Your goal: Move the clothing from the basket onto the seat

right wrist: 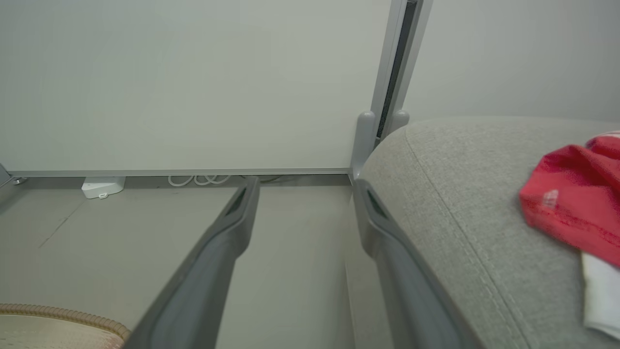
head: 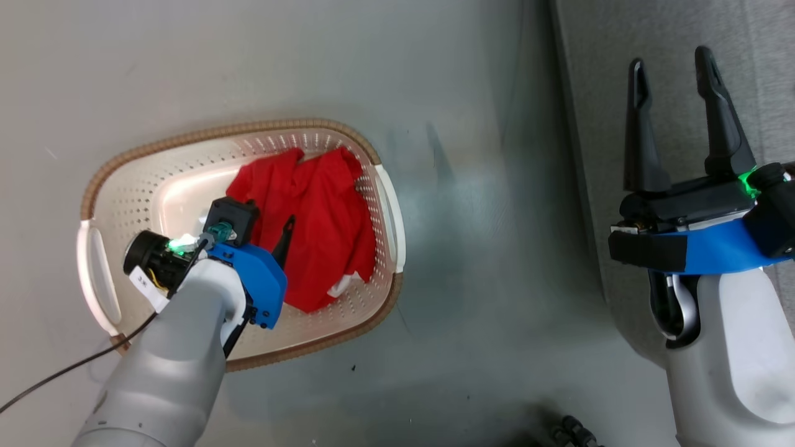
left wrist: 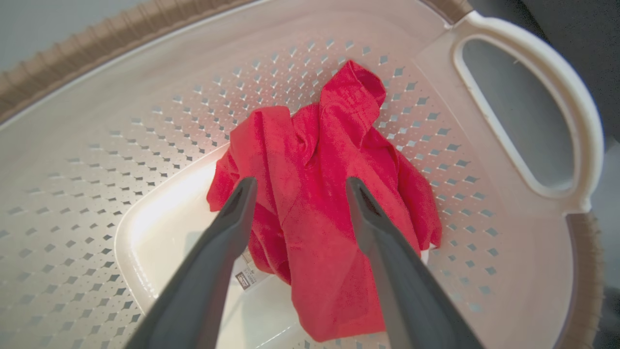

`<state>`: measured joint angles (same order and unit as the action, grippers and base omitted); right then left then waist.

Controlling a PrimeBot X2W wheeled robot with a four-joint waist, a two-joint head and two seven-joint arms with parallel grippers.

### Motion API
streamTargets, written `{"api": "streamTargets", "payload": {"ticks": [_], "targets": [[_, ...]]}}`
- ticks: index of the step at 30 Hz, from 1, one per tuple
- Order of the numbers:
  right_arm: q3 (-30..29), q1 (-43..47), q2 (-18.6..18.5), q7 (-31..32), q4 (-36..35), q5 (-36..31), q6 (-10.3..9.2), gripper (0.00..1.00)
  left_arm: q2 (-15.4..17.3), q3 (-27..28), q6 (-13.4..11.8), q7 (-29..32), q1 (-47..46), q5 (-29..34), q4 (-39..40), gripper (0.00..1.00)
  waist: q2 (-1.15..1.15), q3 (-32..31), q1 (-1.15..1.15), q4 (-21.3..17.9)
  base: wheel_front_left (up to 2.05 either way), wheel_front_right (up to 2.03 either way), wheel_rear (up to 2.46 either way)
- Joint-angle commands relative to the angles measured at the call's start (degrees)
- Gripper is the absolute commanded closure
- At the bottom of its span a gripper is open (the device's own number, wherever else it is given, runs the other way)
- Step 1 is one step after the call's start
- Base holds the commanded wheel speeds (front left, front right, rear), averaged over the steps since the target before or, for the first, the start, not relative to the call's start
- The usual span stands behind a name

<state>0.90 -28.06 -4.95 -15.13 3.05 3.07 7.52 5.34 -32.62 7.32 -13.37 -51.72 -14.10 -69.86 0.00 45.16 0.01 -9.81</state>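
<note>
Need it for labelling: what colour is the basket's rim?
Brown, woven-looking rim; head view shows it best.

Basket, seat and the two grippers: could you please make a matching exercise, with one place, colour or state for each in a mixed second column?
Column one
1. left gripper
2. right gripper
3. basket
4. seat

Column two
A. grey, bears a red garment with white trim
B. open, beside the seat's edge
C. open, above the crumpled red garment
D. cream-white, perforated

Pairs: 1-C, 2-B, 3-D, 4-A
</note>
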Motion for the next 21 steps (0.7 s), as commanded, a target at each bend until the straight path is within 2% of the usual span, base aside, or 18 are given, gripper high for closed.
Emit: {"api": "streamTargets", "payload": {"ticks": [1, 13, 21], "targets": [[-0.1, -1.1, 0.2, 0.0, -0.2, -0.3, -0.06, 0.00, 0.6, -0.2, 0.2, 0.1, -0.7, -0.1, -0.2, 0.00, 0.00, 2.0, -0.01, 0.1, 0.00, 0.00, 0.00], [0.4, -4.5, -0.1, 0.0, -1.5, -0.5, -0.06, 0.00, 0.2, -2.7, 0.2, 4.2, -5.2, -3.4, -2.7, 0.00, 0.00, 9.2, -0.01, 0.6, 0.00, 0.00, 0.00], [0.4, -5.2, 0.1, 0.0, -1.4, 0.0, -0.06, 0.00, -0.1, -5.0, 0.2, 6.2, -6.4, -5.6, -3.1, 0.00, 0.00, 11.4, -0.01, 0.2, 0.00, 0.00, 0.00]]}}
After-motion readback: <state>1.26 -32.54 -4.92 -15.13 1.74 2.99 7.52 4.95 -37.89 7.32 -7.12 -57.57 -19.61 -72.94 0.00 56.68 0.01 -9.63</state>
